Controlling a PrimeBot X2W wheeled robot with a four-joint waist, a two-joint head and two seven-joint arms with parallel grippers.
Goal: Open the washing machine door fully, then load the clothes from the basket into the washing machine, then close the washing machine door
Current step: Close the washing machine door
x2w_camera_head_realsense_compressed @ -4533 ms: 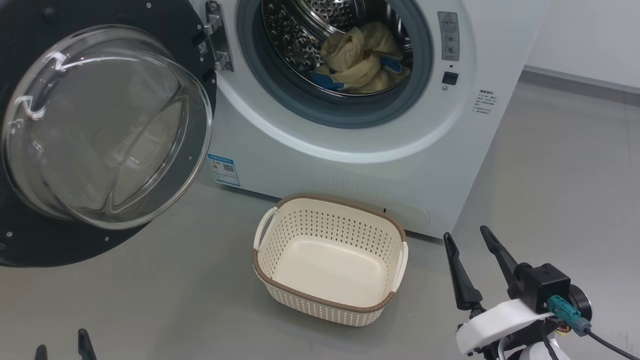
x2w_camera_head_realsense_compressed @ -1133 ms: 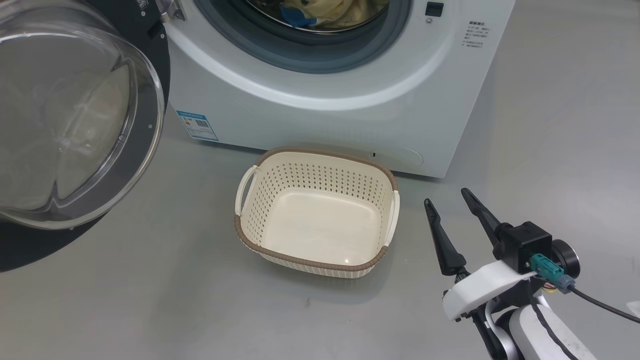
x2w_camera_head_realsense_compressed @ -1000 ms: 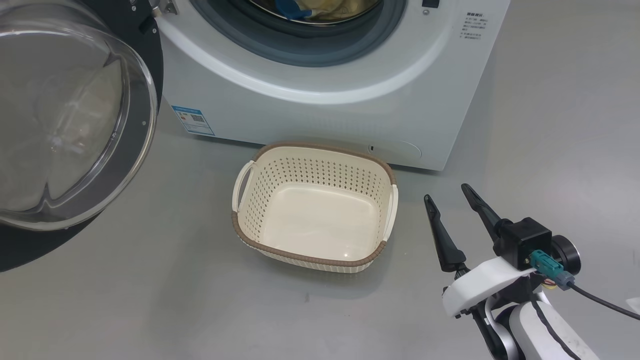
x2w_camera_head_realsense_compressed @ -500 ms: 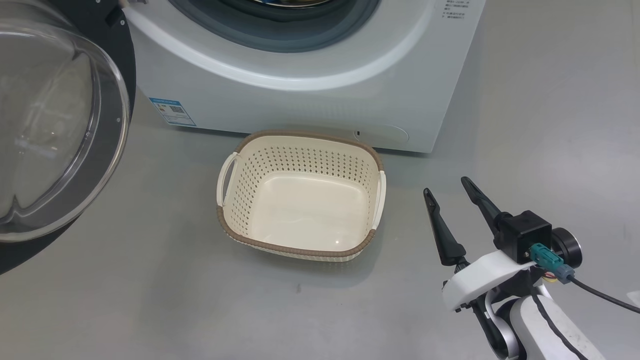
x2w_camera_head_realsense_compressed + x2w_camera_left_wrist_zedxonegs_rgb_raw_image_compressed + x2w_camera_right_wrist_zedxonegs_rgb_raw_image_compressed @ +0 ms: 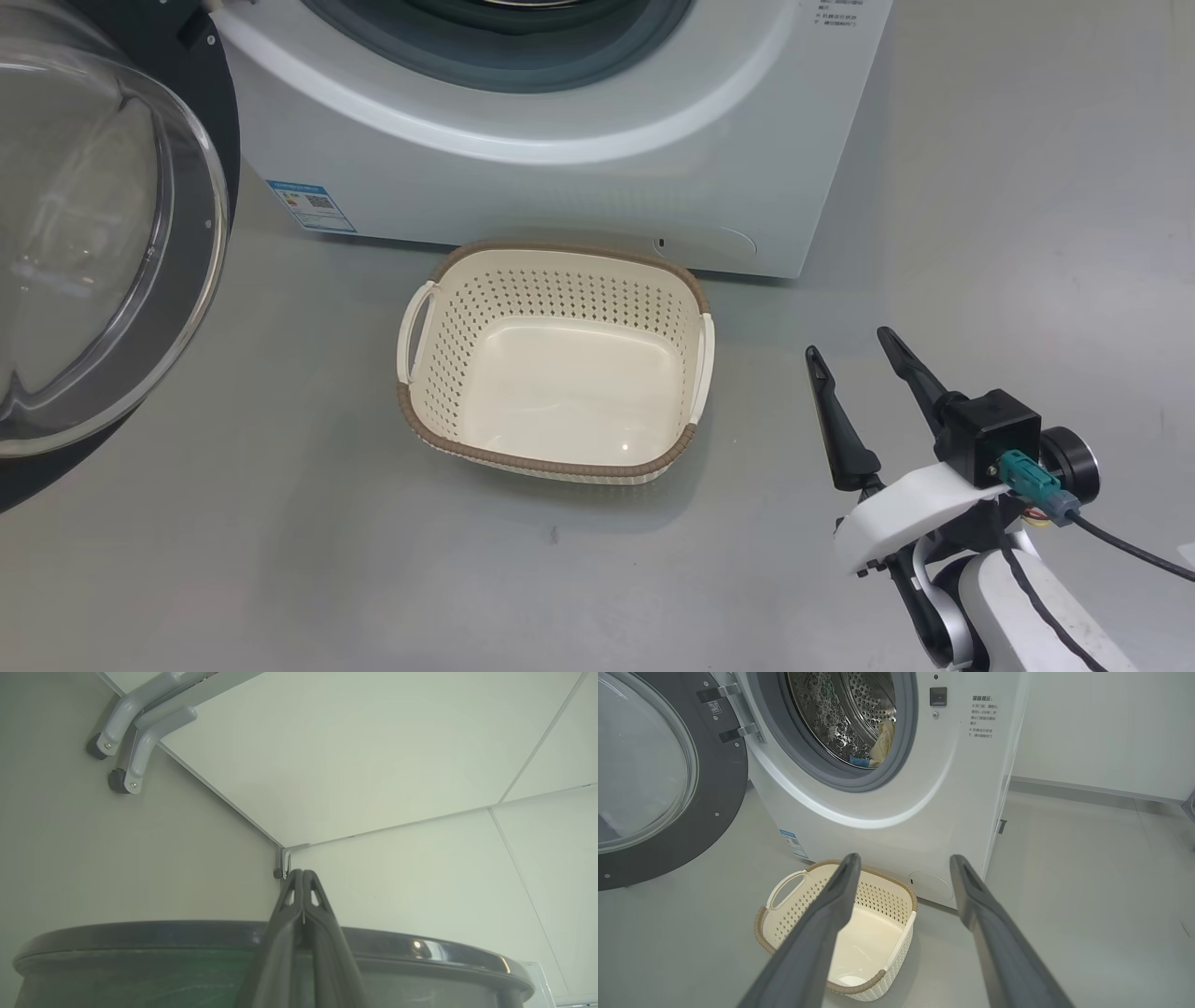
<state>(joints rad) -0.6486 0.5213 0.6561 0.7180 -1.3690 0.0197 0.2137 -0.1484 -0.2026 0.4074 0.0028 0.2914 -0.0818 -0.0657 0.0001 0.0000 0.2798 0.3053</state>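
Note:
The washing machine (image 5: pixel 579 168) stands at the top of the head view. Its door (image 5: pixel 103 233) hangs swung wide open at the left, glass bulge facing me. In the right wrist view the clothes (image 5: pixel 879 744) lie inside the steel drum, pale yellow with a blue scrap. The basket (image 5: pixel 551 252) sits empty on the floor in front of the machine. My right gripper (image 5: pixel 849 342) hovers open to the basket's right, fingers pointing at the machine. In the left wrist view my left gripper (image 5: pixel 303 873) is shut on nothing, lying across a dark curved rim (image 5: pixel 140 935).
Grey floor (image 5: pixel 1027 233) spreads to the right of the machine and in front of the basket. A blue label (image 5: pixel 310 205) marks the machine's lower left front. Two grey legs on castors (image 5: pixel 126 760) and white wall panels (image 5: pixel 373 756) show beyond the left gripper.
The head camera has moved, so the machine's opening slid off the top and the basket shifted left. The right gripper stays open beside the basket, which stays empty.

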